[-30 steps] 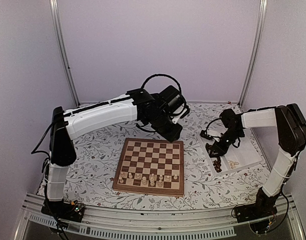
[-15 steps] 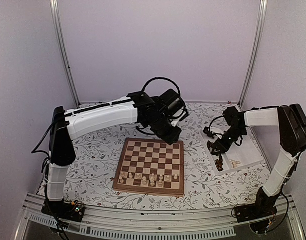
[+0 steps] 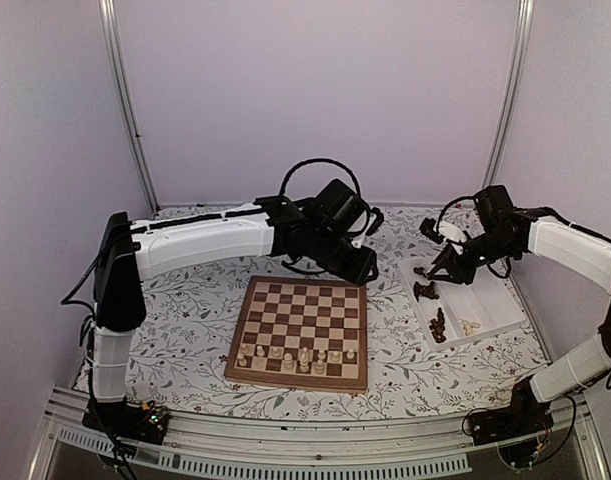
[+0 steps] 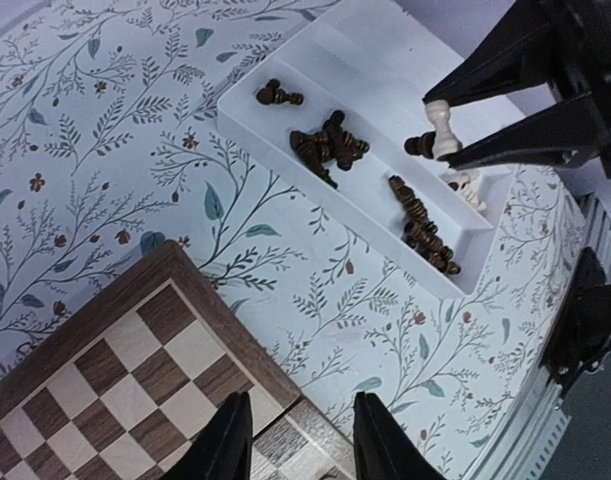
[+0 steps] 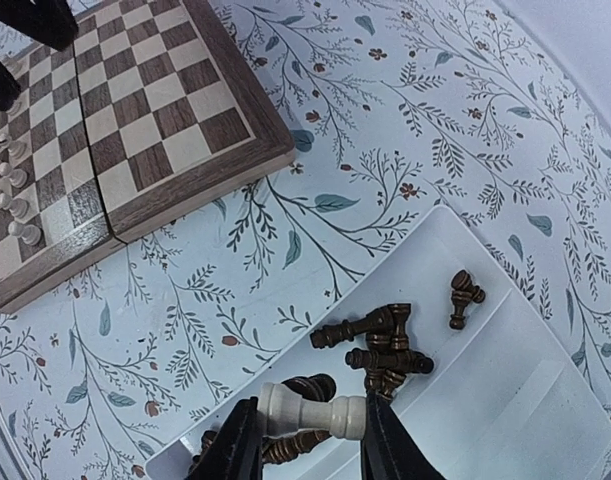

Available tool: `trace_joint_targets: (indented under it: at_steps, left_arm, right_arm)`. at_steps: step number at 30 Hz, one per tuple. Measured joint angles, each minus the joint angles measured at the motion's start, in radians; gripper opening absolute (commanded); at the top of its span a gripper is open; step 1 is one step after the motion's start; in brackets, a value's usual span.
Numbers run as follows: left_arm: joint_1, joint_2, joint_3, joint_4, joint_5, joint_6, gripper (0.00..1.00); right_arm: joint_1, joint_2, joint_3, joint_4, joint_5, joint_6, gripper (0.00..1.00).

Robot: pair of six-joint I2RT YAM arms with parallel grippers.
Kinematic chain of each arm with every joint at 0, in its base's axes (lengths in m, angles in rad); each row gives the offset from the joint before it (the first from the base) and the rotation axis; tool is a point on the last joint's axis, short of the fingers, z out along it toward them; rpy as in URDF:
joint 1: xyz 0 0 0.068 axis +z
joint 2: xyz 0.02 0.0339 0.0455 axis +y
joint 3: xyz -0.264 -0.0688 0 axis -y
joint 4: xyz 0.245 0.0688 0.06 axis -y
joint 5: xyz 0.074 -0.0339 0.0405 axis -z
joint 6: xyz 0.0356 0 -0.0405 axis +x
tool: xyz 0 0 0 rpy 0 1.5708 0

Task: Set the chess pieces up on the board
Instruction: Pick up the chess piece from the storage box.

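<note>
We show the right gripper pinching a pale chess piece crosswise above the white tray, which holds dark pieces. The left gripper, fingers spread and empty, hovers over the far right corner of the board; pale pieces line its near row.

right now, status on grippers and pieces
Right gripper shut on a cream piece above the white tray. Left gripper open, empty, over the board corner. Nothing blocking.

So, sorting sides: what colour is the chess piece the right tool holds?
Pale cream carved wooden chess piece, clearest in the right wrist view.
</note>
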Motion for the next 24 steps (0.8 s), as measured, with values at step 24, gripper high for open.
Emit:
trace_joint_targets:
  at_steps: [24]
  left_arm:
    - [0.054, -0.079, -0.273, 0.534, 0.287, -0.254, 0.37]
  right_arm:
    - [-0.163, 0.211, -0.08, 0.052, -0.008, 0.064, 0.2]
